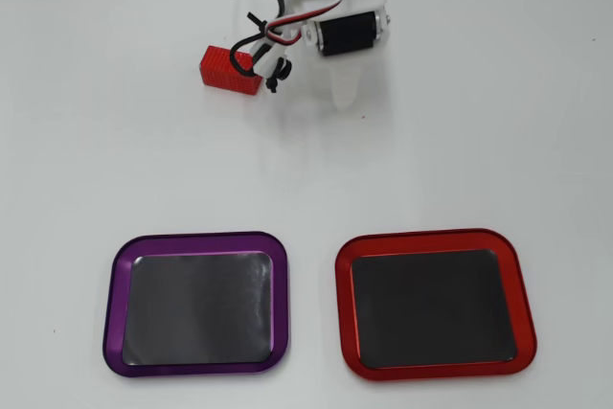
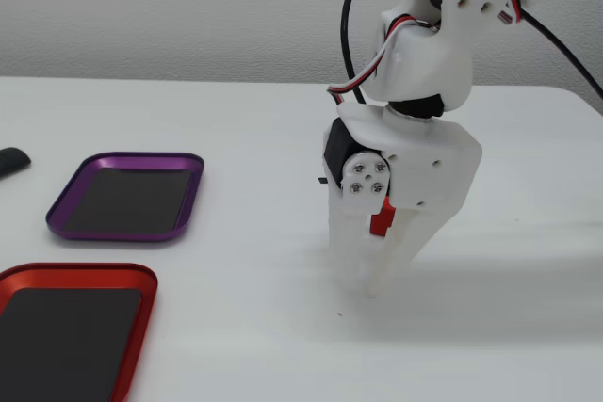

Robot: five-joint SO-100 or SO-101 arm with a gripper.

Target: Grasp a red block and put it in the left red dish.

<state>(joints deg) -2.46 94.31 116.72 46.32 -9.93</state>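
Observation:
The red block lies on the white table at the back, to the left of my gripper in the overhead view. In the fixed view only a bit of the block shows through the gap between the jaws, behind my gripper. The jaws point down at the table, their tips meet, and they hold nothing. The block sits apart from them. The red dish is empty at the front right in the overhead view and at the lower left in the fixed view.
A purple-rimmed dish of the same size lies empty left of the red one in the overhead view, and beyond it in the fixed view. A dark object lies at the fixed view's left edge. Cables hang by the block.

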